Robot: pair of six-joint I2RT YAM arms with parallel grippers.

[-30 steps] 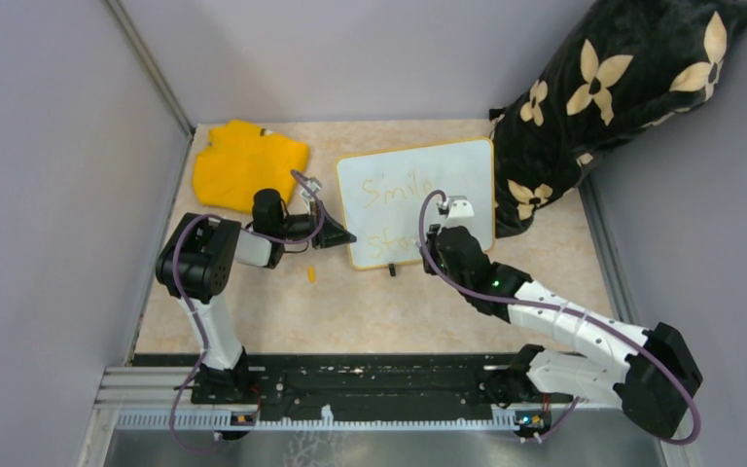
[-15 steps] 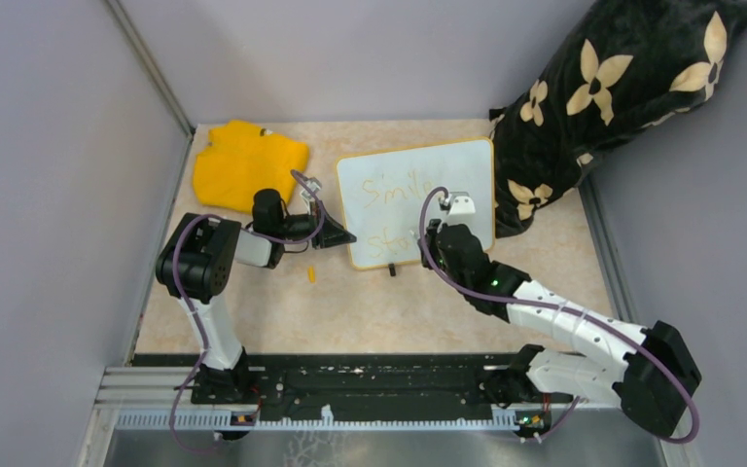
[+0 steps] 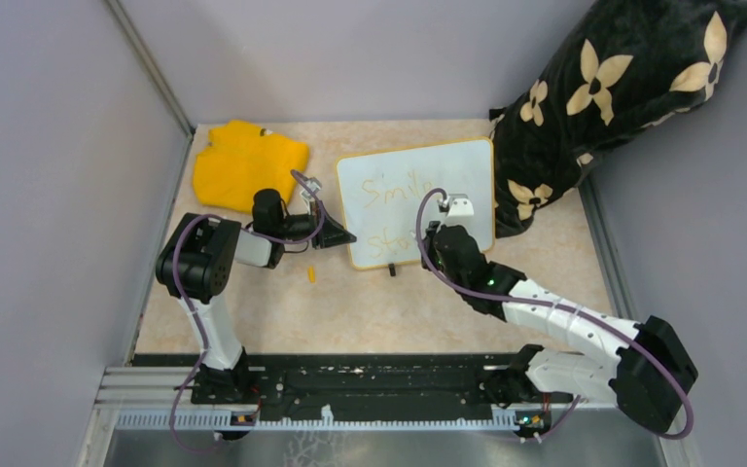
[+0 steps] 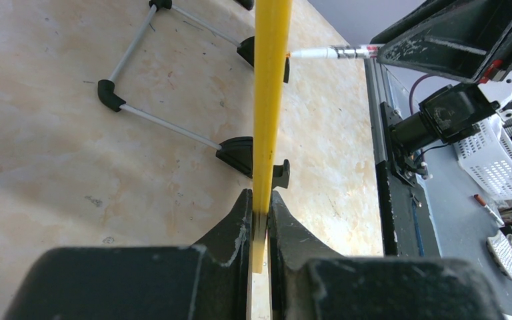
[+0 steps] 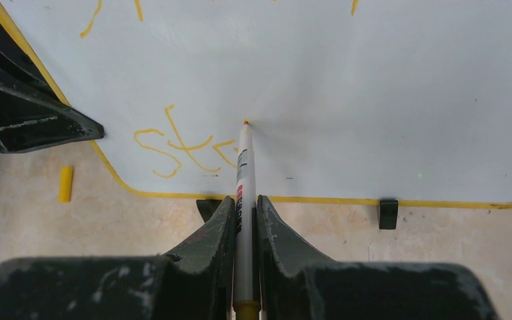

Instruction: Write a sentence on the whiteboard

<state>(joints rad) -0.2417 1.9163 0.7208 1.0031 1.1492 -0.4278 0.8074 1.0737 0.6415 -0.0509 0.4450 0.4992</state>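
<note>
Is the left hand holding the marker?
No, the right hand grips the marker; the left hand clamps the whiteboard by its yellow edge.

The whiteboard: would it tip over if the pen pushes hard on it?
Probably it would wobble: the whiteboard stands thin on small clip feet. It looks stiff, not bendy, since its yellow edge runs straight. The left gripper pinches that edge, so it should stay put while the marker presses.
</note>
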